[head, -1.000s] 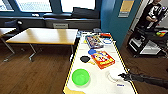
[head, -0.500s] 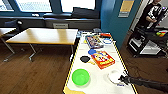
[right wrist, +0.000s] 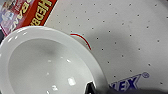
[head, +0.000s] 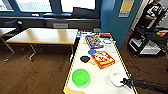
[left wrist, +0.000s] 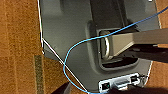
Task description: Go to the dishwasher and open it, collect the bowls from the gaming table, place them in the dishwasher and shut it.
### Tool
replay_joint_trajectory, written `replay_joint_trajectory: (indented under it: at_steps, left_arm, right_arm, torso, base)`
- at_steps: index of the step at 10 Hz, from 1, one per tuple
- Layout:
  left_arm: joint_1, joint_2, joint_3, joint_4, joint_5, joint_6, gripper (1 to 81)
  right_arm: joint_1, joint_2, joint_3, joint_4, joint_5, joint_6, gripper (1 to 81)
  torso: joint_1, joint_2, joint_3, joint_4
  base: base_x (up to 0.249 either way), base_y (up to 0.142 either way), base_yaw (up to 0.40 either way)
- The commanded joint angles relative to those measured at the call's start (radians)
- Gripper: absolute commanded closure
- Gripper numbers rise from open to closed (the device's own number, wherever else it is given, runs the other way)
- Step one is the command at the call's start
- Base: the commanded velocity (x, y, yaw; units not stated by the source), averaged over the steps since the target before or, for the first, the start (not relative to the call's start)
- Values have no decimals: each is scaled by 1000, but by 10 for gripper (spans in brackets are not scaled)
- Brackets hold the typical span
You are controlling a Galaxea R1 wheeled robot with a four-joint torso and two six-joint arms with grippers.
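Since a second ago the head view has hardly shifted: the gaming table (head: 98, 82) with its white top and yellow edge sits in the same place, and the right arm, coming in from the near right, has drawn the white bowl (head: 116, 78) a little toward the near right, with the right gripper (head: 124, 81) at the bowl's near right rim. In the right wrist view the white bowl (right wrist: 47, 65) lies large and close on the dotted white tabletop, a dark fingertip (right wrist: 90, 88) showing at its rim; whether the pincer is spread or pinching the rim cannot be told. The green bowl (head: 80, 76) stands on the near left part of the table, well apart from the white bowl. Farther along lie a red game box (head: 102, 59), a black disc (head: 85, 59), a blue disc (head: 92, 51) and another box (head: 93, 41). A wooden table (head: 45, 36) stands to the left, and a person (head: 152, 12) stands at the far right behind a cart (head: 147, 42). The left wrist view looks down on the robot's grey base (left wrist: 75, 37), a blue cable (left wrist: 75, 50) and wooden floor (left wrist: 17, 50)
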Motion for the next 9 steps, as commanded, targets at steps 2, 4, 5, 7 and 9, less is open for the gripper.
replay_joint_trajectory:
  at_steps: [2, 4, 5, 7, 9]
  left_arm:
    - [-17, 9, 3, 1, 64, 2, 10]
    - [-18, 15, 3, 9, 61, 3, 10]
    - [-18, 21, 3, 10, 59, 5, 10]
    - [-18, 32, 4, 12, 58, 8, 10]
    - [-18, 35, 4, 12, 58, 11, 10]
  right_arm:
    - [322, -329, 318, -5, -183, 18, 811]
    - [336, -473, 417, -11, -210, 27, 811]
    - [338, -541, 460, -39, -244, 27, 811]
    - [325, -635, 525, -92, -310, 26, 811]
    - [269, -699, 589, -126, -309, 21, 811]
  torso:
    - [0, 0, 0, 0]
    - [0, 0, 0, 0]
    - [0, 0, 0, 0]
    - [0, 0, 0, 0]
    - [0, 0, 0, 0]
  base:
    - [0, 0, 0]
    - [0, 0, 0]
    - [0, 0, 0]
    - [0, 0, 0]
    - [0, 0, 0]
